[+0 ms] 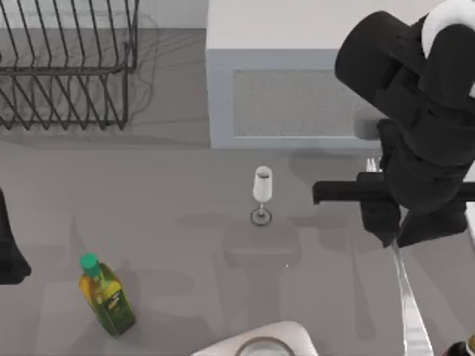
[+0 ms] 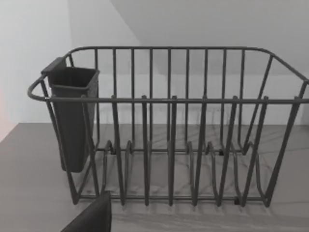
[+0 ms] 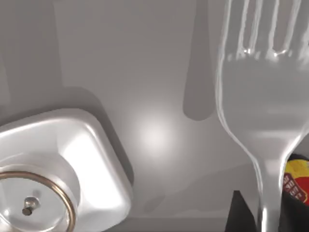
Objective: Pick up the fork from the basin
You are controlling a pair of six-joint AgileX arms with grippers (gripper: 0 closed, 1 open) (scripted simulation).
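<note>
The fork is thin, shiny and pale silver, with a long skinny handle. From above, the handle runs from under the right arm toward the near edge of the table, and the prong tips peek out on the far side of the arm. It is well to the right of the wine glass. In the right wrist view the fork looks big and close, with its prongs fanning out and its neck getting narrow.

The right gripper is right over the fork, also well to the right of the wine glass. I cannot tell if its claw is open or closed, or if it is touching the fork.

The left arm sits far to the left of the wine glass, at the table's left edge. Its wrist camera faces the dark wire dish rack with a cup holder.

There is bare grey table all around the wine glass. A green-capped yellow bottle stands to its near left. A white drain piece sits at the near edge. A grey box stands behind the glass.
</note>
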